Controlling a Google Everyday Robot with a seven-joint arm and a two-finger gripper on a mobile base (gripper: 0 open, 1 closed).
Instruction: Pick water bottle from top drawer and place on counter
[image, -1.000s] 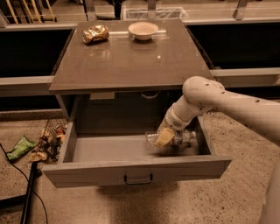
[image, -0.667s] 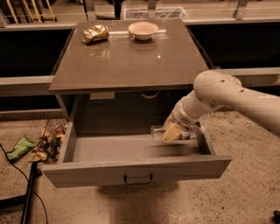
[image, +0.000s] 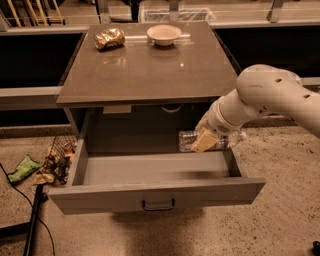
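One counter (image: 145, 70): glossy brown-grey slab, above the gripper (image: 207, 140) and spreading away to its left in the camera view; its front edge overhangs the cabinet just above the gripper.
Top drawer (image: 150, 170): pulled fully out, its grey floor directly below the gripper and bare apart from a faint shadow; the front panel lies nearer the camera than the gripper.
Arm (image: 270, 95): white, entering from the right and bending down to the gripper at the drawer's back right corner.
Floor clutter (image: 56, 161): a wire basket of scraps, well to the left of the gripper beyond the drawer's side, with a green wrapper (image: 22, 169) further out.
Bowl (image: 164, 35): pale, upright at the counter's far edge, well above the gripper.
Gold foil bag (image: 109, 38): crumpled, beside the bowl, further left.
Water bottle (image: 186, 141): lying sideways in the gripper, its clear body sticking out to the left, above the drawer floor.
Gripper: clamped on the water bottle, one yellowish finger (image: 204, 144) across its front.
Pull handle (image: 158, 204): dark, at the panel's centre, below and left of the gripper.
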